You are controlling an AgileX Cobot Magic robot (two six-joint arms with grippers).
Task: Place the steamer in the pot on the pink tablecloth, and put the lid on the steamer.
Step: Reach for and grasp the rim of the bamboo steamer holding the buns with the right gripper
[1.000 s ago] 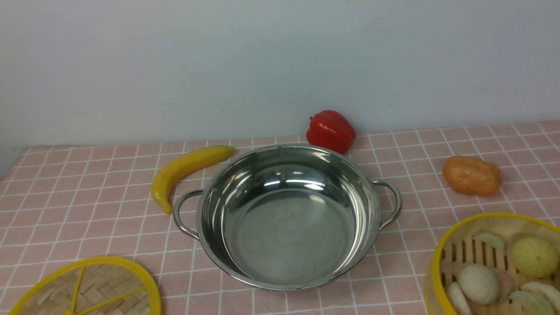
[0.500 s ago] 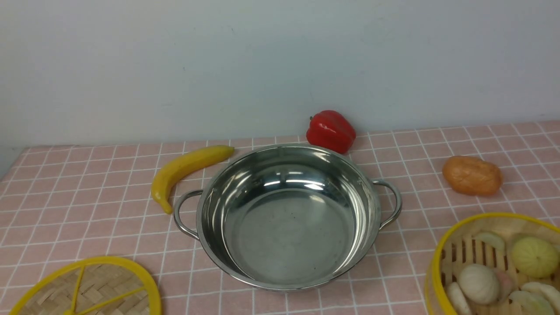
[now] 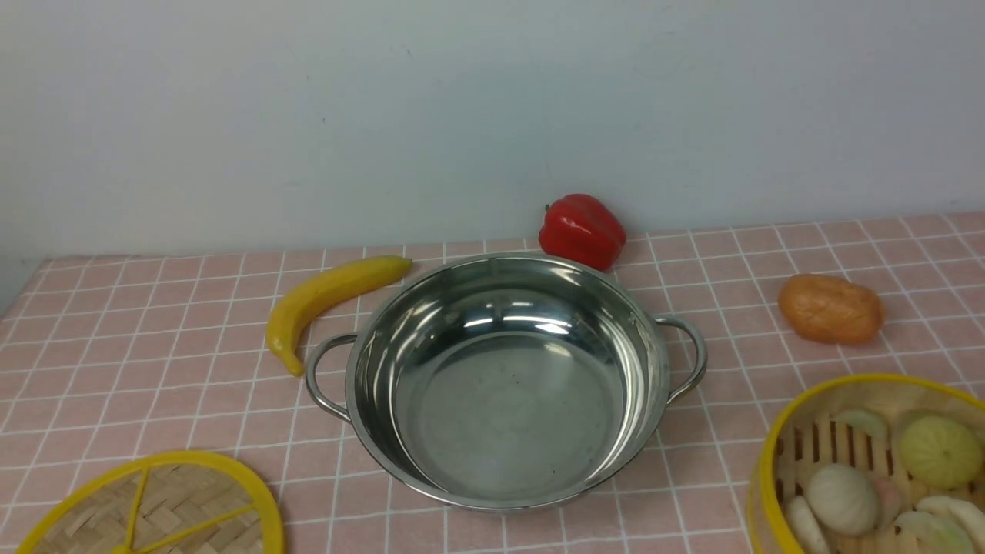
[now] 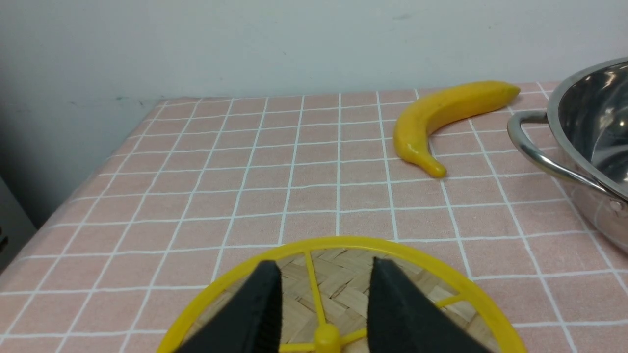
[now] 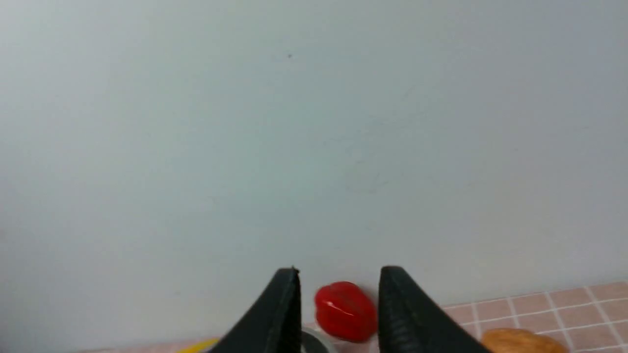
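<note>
Found steamer lower right in front view, apart from pot at centre; probably light, stiff, food-laden, so pinch rim wall, keep level; left gripper, right gripper spread, empty.

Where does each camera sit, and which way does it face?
Front view: between the arms, looking forward over the pot on the pink tablecloth; no robot part shows.
Left wrist view: low over the lid, facing the wall; open left gripper shows.
Right wrist view: facing the wall; open right gripper shows.
Shared: banana, in front and left wrist.
</note>
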